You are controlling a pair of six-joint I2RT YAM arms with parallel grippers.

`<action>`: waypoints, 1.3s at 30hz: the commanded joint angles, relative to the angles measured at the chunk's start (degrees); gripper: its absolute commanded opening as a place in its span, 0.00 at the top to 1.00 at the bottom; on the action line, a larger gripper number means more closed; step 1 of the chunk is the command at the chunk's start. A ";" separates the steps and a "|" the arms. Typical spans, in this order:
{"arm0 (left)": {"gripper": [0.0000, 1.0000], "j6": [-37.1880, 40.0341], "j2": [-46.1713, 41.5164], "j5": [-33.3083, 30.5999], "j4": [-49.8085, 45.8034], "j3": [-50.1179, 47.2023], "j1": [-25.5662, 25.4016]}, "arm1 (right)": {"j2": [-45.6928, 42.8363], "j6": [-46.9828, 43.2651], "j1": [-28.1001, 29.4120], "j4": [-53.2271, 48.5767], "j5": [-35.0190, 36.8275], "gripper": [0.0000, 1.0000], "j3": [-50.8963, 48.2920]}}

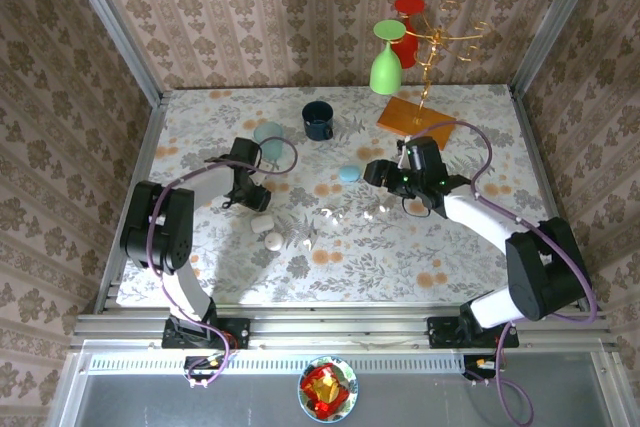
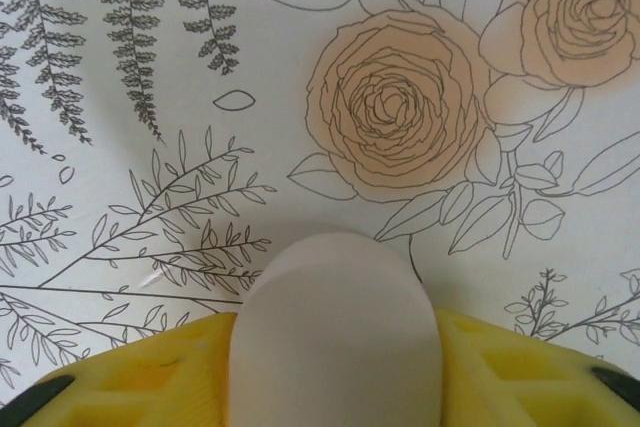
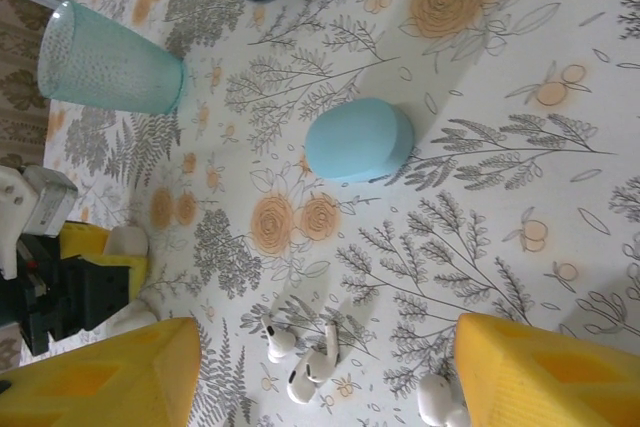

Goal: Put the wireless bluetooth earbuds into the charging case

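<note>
Left claw: closing on the white case.
Right claw: jaws apart above the tabletop's middle.
Earbuds: lying below its jaws.

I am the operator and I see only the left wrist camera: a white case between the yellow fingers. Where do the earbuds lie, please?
Observer: The earbuds lie on the tablecloth, below the open right gripper.
Operator: Is there another case?
Observer: Yes, a light blue case lies just beyond the earbuds.
Operator: What else is near it?
Observer: A teal glass and a dark blue mug stand farther back.
</note>
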 commanded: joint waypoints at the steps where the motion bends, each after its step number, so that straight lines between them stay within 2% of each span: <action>1: 0.55 0.78 -0.19 0.73 -1.89 1.51 -0.03 | -2.68 -1.17 -0.11 -2.27 2.41 0.31 -0.74; 4: 0.60 0.41 -2.24 0.99 -0.87 0.75 -0.32 | -2.85 -1.22 -0.13 -2.52 2.50 0.31 -0.92; 8: 0.60 0.25 -5.89 1.68 0.54 -0.30 -0.74 | -4.89 -1.22 -0.06 -2.75 1.92 0.31 -1.01; 11: 0.61 1.44 -9.39 3.21 3.54 -1.96 -1.51 | -5.11 -1.27 -0.05 -1.98 -1.51 0.31 -0.77; 19: 0.65 6.59 -17.11 18.47 24.54 -10.73 -4.52 | -5.62 0.05 -0.07 -0.33 -13.23 0.31 0.46; 24: 0.66 14.66 -19.91 23.25 33.77 -15.57 -10.68 | -5.60 1.64 0.48 1.76 -22.06 0.30 0.86; 31: 0.67 18.86 -23.53 27.94 42.12 -19.12 -16.76 | -5.65 0.73 3.24 1.53 -24.78 0.30 1.53; 39: 0.66 22.01 -20.16 31.15 42.70 -16.70 -20.67 | -5.07 0.20 6.91 2.40 -25.54 0.31 2.40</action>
